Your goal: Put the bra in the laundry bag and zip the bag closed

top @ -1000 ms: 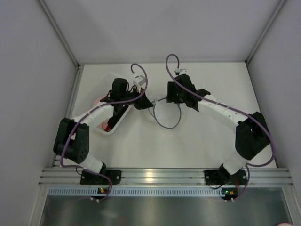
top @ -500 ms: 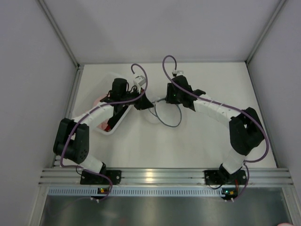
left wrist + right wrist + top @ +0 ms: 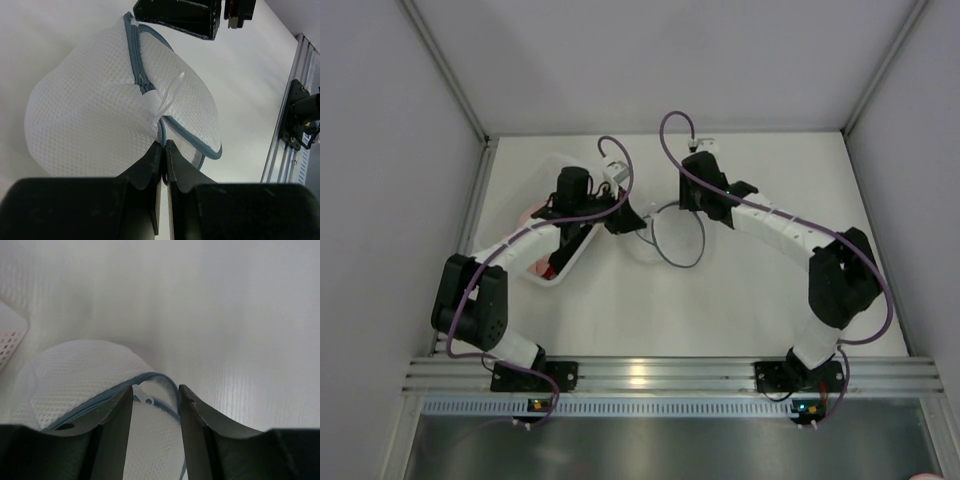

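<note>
We saw the left gripper (image 3: 163,146) clenched on the bulging mesh laundry bag (image 3: 95,105), which was held up above the table (image 3: 750,290) between the arms. The right gripper (image 3: 155,391) straddled its zip pull (image 3: 148,400), jaws apart.

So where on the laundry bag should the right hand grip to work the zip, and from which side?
The small white ring on the blue-grey rim of the laundry bag, seemingly the zip pull. Come from above: the rim stands up as a thin ridge running between the open fingers of the right hand, so closing across it fits. The left hand pinches the rim, bracing it.
</note>
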